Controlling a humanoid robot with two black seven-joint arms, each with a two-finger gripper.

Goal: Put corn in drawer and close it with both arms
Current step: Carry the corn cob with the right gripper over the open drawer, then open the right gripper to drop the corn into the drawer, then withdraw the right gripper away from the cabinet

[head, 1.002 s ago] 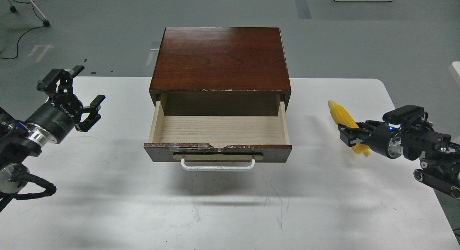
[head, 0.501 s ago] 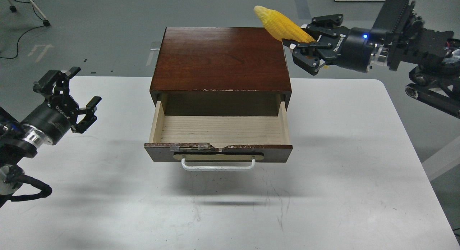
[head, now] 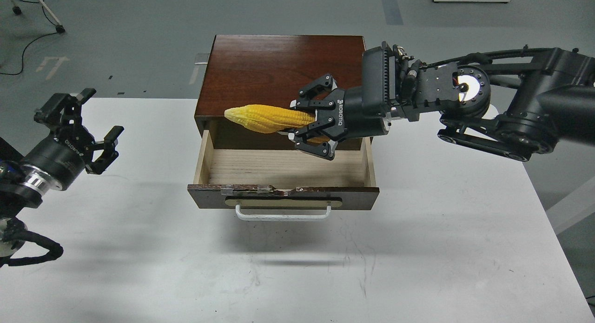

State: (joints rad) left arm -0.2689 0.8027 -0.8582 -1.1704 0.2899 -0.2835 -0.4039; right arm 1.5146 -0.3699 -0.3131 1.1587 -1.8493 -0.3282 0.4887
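The left gripper (head: 81, 123), one of two, hangs with jaws wide, its arm cut off at the frame edge. The one drawer (head: 283, 174) stands open. The right gripper (head: 309, 128) has swung over, clamping the single corn (head: 262, 118) above the drawer's rear, butt end hidden.

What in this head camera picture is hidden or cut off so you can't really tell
- Thick end of the bright-yellow corn cob: hidden by the right tool, head view.
- Back-right floor of the open pale-wood drawer: hidden by that tool.
- Left arm behind the open left tool: cut off by the left edge.
- Cabinet's front below the drawer: not visible from above.
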